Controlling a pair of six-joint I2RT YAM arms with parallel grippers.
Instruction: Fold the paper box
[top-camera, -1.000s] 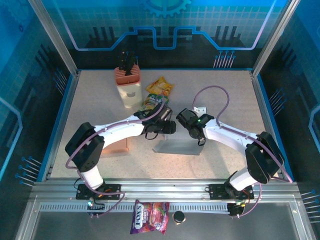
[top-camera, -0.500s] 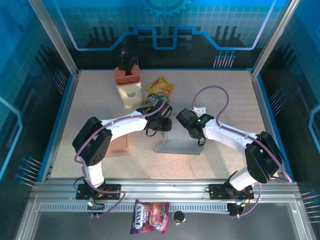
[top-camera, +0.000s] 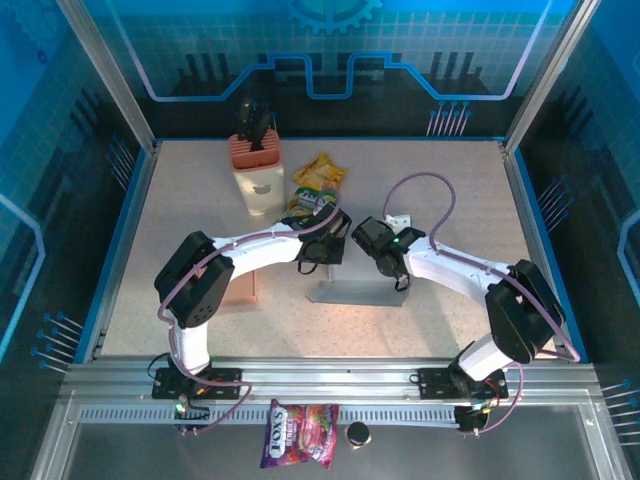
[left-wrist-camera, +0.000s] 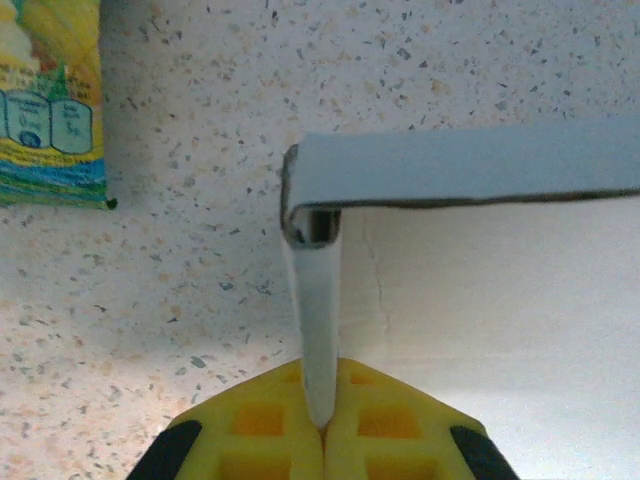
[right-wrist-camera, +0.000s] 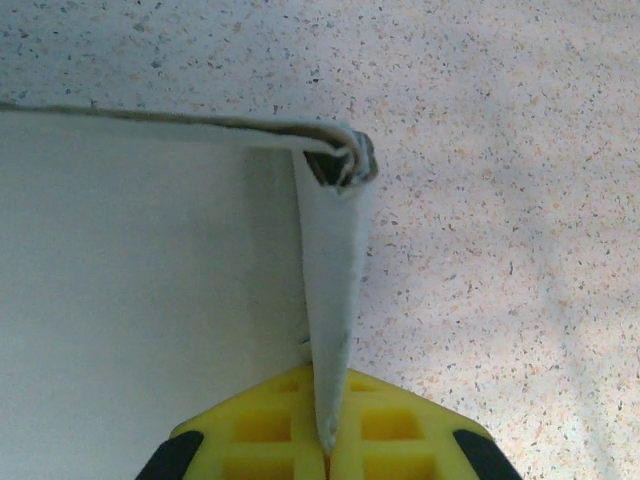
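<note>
Speckled table (top-camera: 450, 190), grey paper box (top-camera: 355, 292) standing right of the knife block (top-camera: 258, 175) and nearer the arms, left gripper (left-wrist-camera: 322, 435) pinching the box's left end flap, right gripper (right-wrist-camera: 327, 445) pinching its right end flap, yellow snack packet (top-camera: 318, 183) just right of the knife block

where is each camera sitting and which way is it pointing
Top external: fixed above and behind the bases, looking down on the table; left arm and right arm meet at the paper box.
Left wrist: on the left arm, looking down past the left gripper, shut on a box wall.
Right wrist: on the right arm, looking down past the right gripper, shut on the box's other end.
Shared: all show box and table.
</note>
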